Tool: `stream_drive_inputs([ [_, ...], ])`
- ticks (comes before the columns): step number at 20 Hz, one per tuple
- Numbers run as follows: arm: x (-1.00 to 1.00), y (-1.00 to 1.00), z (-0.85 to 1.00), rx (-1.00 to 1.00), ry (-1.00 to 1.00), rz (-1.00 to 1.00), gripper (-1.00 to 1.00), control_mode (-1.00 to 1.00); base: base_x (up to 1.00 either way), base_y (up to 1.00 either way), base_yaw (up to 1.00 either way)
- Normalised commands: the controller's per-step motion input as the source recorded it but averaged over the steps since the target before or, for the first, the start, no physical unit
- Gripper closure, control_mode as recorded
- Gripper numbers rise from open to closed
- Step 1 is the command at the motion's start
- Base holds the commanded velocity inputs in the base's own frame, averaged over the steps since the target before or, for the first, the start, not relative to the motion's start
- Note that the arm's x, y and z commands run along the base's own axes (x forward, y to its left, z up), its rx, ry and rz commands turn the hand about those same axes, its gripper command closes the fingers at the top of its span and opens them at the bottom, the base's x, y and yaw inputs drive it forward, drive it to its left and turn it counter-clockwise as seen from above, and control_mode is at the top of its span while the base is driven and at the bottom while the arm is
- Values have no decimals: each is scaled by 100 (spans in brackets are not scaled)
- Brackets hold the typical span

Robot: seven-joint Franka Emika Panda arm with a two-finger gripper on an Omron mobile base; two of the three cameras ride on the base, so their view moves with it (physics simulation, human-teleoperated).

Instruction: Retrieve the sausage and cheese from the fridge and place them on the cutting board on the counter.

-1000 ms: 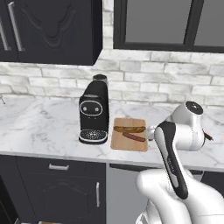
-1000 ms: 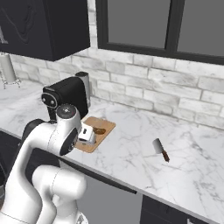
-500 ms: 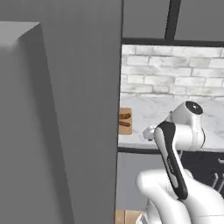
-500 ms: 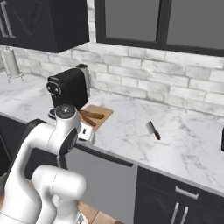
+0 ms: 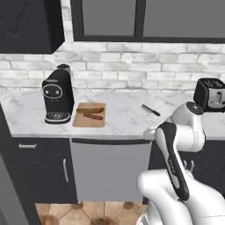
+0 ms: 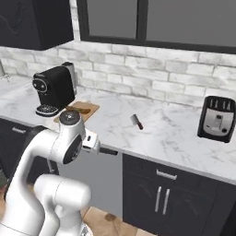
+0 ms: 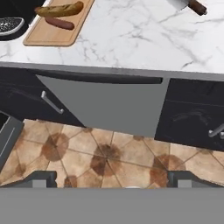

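The cutting board (image 5: pixel 89 120) lies on the counter (image 5: pixel 125 119) beside the coffee machine. On it rests the reddish-brown sausage (image 5: pixel 93 116) (image 7: pixel 59 23). A longer yellow-brown piece (image 7: pixel 59 9) lies next to it; I cannot tell whether that is the cheese. My gripper (image 7: pixel 113 178) hangs in front of the counter's edge, facing the floor and lower cabinets. It is open, with nothing between its fingertips (image 7: pixel 41 177). The hand (image 6: pixel 91 140) sits to the right of the board (image 6: pixel 90 107). A dark grey fridge edge (image 5: pixel 4 189) shows at lower left.
A black coffee machine (image 5: pixel 57 94) stands left of the board. A knife (image 5: pixel 150 110) (image 6: pixel 136 122) lies mid-counter and a toaster (image 6: pixel 216 118) stands at the right. A grey dishwasher front (image 7: pixel 105 103) and black cabinets sit under the counter above a tiled floor (image 7: pixel 109 153).
The base has driven, so both base views shifted. The grey fridge side that covered the left half is now a sliver. The board's contents are unchanged.
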Motion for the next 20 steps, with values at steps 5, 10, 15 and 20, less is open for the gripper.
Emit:
stream_drive_inputs([
  [5,0,0,0,0,0,0,-100,100,-90,0,-8],
  [10,0,0,0,0,0,0,-100,100,-91,0,0],
  [15,0,0,0,0,0,0,-100,100,-88,-1,0],
  [20,0,0,0,0,0,0,-100,100,-84,-1,2],
])
